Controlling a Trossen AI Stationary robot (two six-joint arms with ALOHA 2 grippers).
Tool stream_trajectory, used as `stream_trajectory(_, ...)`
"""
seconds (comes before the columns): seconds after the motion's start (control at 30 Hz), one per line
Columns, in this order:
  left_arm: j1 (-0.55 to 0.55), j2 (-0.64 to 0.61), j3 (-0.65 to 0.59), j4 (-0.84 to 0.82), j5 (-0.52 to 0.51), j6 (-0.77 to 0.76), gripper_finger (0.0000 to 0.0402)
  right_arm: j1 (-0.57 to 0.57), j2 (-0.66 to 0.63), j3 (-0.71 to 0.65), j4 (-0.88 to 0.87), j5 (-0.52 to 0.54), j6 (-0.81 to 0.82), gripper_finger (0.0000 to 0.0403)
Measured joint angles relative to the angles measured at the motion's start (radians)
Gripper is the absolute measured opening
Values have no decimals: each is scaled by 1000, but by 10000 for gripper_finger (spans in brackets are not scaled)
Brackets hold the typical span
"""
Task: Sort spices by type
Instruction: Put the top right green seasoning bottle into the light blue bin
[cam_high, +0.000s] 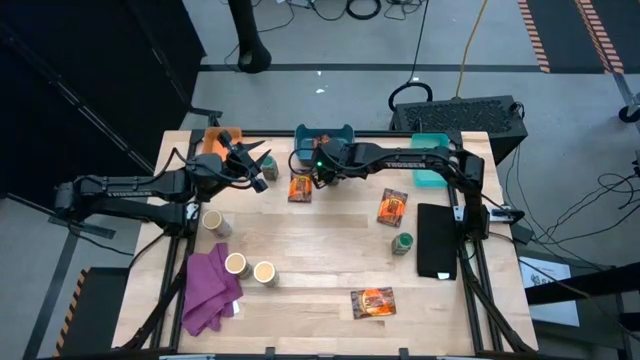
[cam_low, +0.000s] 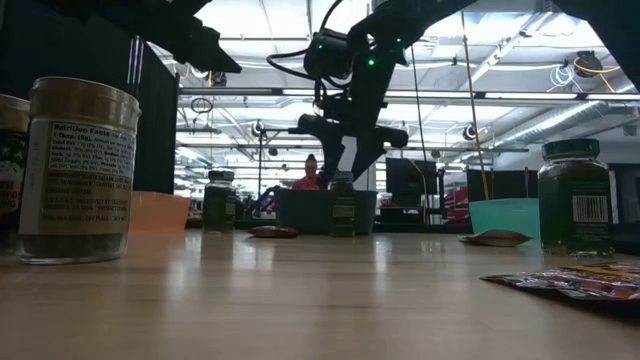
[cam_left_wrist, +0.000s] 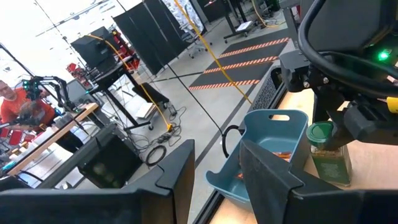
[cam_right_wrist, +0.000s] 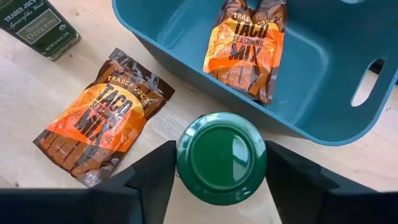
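Right wrist view: right hand (cam_right_wrist: 221, 177) straddles green-lid jar (cam_right_wrist: 221, 154), grip unclear; two "TACO SEASONING MIX" pkts (cam_right_wrist: 102, 114).

The flat orange-and-dark printed packet (cam_right_wrist: 99, 115) lying on the desk is showing "TRADER JOE'S TACO SEASONING MIX". The matching packet in the blue plastic bin (cam_right_wrist: 245, 46) is reading "TACO SEASONING MIX". The dark-green jar (cam_right_wrist: 40, 25) is showing "TRADER JOE'S Organic Oregano". The tan glass jar (cam_low: 75, 170) is bearing "Nutrition Facts".
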Motion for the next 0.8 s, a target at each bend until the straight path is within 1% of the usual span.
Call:
stream_trajectory(0.1, 0, 0, 0, 0, 0, 0, 134, 0, 5, 1, 0, -5, -2, 206)
stream_trajectory(0.3, 0, 0, 0, 0, 1, 0, 134, 0, 19, 4, 11, -7, -7, 205)
stream_trajectory(0.53, 0, 0, 0, 0, 1, 0, 134, 0, 12, 2, 7, -13, -9, 189)
stream_trajectory(0.8, 0, 0, 0, 0, 1, 0, 134, 0, 7, 0, 6, -15, -20, 189)
